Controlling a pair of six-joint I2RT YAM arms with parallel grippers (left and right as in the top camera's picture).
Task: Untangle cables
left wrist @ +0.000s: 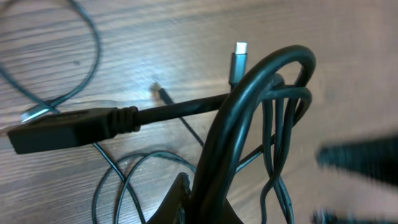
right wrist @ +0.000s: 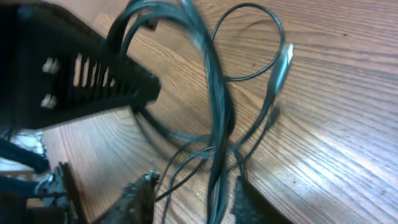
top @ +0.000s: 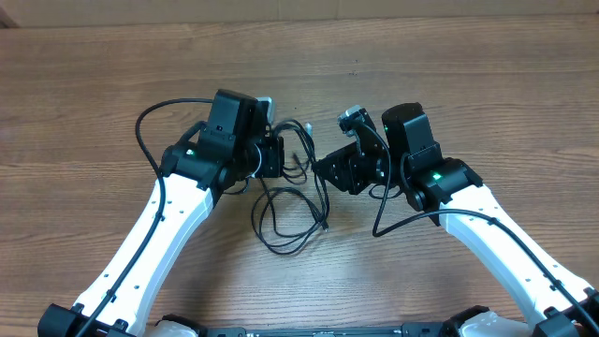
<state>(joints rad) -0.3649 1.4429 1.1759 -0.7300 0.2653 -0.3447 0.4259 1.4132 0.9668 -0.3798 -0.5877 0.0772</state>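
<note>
Wooden table (top: pixel 94 94) bears cables (left wrist: pixel 168 112); left jaws pinch them, right jaws spread around a strand

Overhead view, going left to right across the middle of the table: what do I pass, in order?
Left arm → left gripper → cables → right gripper → right arm.
</note>
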